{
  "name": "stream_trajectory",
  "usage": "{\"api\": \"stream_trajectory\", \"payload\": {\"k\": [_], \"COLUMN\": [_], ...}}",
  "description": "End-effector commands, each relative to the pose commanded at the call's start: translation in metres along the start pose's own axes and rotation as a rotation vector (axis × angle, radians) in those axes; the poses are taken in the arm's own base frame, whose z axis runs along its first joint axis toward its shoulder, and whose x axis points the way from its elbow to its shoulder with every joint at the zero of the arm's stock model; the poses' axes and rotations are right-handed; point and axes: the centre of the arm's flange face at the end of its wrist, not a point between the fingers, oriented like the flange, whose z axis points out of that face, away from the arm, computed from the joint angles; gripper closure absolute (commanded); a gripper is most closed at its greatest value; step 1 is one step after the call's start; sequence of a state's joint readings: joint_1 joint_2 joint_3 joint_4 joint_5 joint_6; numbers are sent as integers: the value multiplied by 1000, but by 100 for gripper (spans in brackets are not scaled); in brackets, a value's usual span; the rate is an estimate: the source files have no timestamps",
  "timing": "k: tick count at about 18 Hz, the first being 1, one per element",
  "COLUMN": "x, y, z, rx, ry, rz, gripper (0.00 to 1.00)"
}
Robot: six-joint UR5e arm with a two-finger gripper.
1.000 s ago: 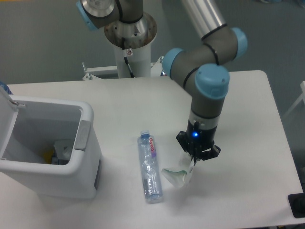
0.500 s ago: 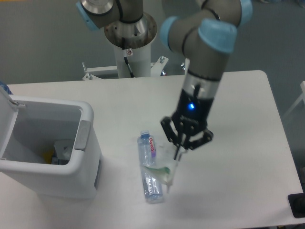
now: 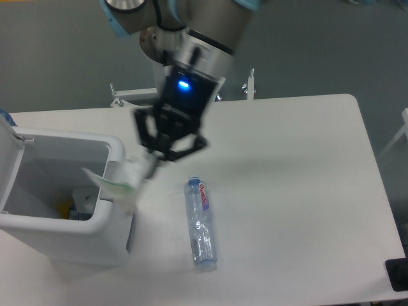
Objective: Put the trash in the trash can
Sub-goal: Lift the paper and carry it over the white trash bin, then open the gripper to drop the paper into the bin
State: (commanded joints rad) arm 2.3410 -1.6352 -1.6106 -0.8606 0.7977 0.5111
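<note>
My end effector (image 3: 152, 163) pinching the white packet (image 3: 121, 182), packet hanging over the right rim of the trash can (image 3: 64, 226), water bottle (image 3: 200, 223) lying flat on the table (image 3: 299, 191), near the can.

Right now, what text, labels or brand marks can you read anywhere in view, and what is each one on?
Water bottle label: red lettering beside the cap end, too blurred to read.
Packet in the gripper: green marking, no legible words.
Trash can: no text visible.
Robot arm: blue light only, no lettering.

Blue-capped clear bottle (image 3: 199, 223), white bin (image 3: 70, 229), white packet (image 3: 121, 182).
</note>
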Motion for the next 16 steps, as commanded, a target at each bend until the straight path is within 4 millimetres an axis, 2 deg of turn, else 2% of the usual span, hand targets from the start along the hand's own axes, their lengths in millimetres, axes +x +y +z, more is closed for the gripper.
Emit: {"api": "stream_trajectory", "payload": {"k": [2, 3, 5, 7, 8, 13, 15, 16], "x": [16, 19, 27, 30, 30, 26, 11, -7], "y": [9, 11, 12, 12, 12, 5, -7, -13], "z": [15, 17, 20, 20, 20, 15, 4, 6], "rx": [-24, -26, -29, -28, -28, -18, 2, 3], "ry": [28, 32, 43, 43, 43, 32, 3, -9], "rz": [8, 14, 24, 31, 31, 36, 39, 25], "gripper": [100, 84, 62, 3, 0, 0, 0, 0]}}
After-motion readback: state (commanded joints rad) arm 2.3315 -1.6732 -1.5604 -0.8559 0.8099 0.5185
